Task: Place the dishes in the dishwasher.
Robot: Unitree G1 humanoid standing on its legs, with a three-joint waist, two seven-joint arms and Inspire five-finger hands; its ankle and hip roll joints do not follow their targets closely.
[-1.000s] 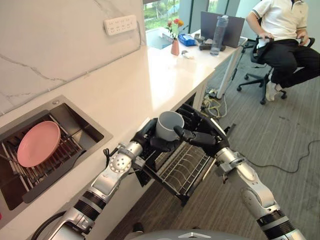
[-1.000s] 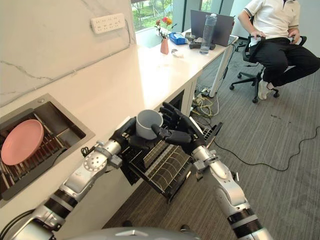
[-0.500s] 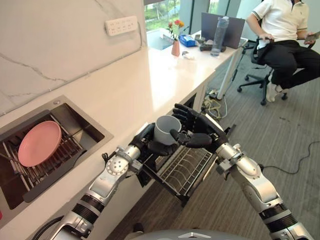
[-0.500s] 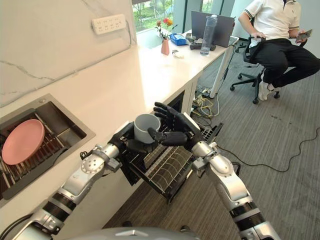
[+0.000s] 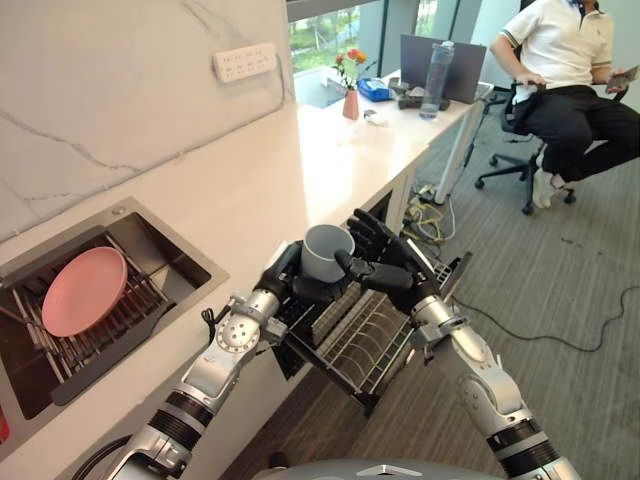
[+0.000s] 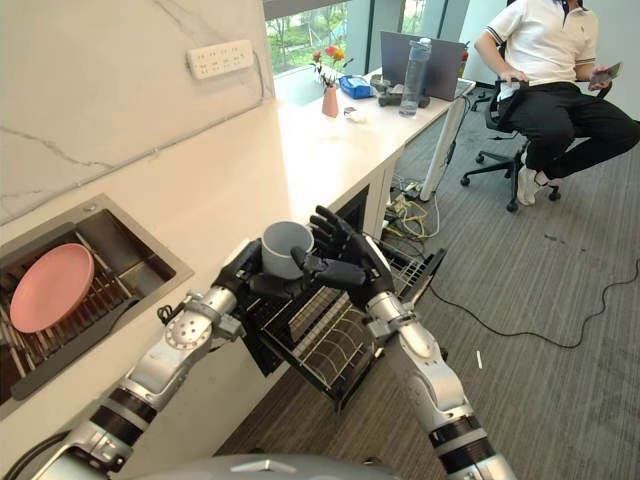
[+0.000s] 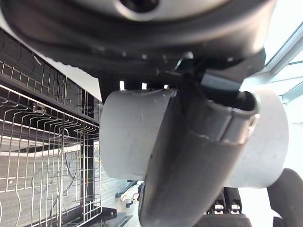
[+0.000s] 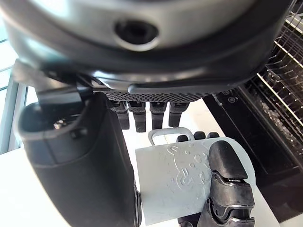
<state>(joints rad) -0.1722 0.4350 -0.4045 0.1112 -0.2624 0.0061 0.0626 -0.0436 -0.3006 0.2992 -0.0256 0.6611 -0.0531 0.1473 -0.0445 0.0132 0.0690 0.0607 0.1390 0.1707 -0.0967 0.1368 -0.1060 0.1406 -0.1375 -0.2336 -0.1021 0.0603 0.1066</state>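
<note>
Kitchen counter (image 5: 300, 160), left hand (image 5: 290, 285) gripping mug (image 5: 325, 252)

Bright and evenly lit by daylight from the windows (image 5: 320, 25) at the far end. Strong glare on the white countertop (image 5: 300, 160), washed almost blank toward the far side. Dim inside the sink (image 5: 180, 262) on the left, and dark behind the dishwasher rack (image 5: 370, 340) under the counter edge. Only soft, faint shadows on the grey floor (image 5: 560, 280). Gentle shading on the mug (image 5: 325, 250), paler at the rim. Close up in the wrist views, left hand (image 7: 189, 156) and right hand (image 8: 85, 156) dark against overexposed white. Some wide-angle stretch toward the edges of the eye views.
</note>
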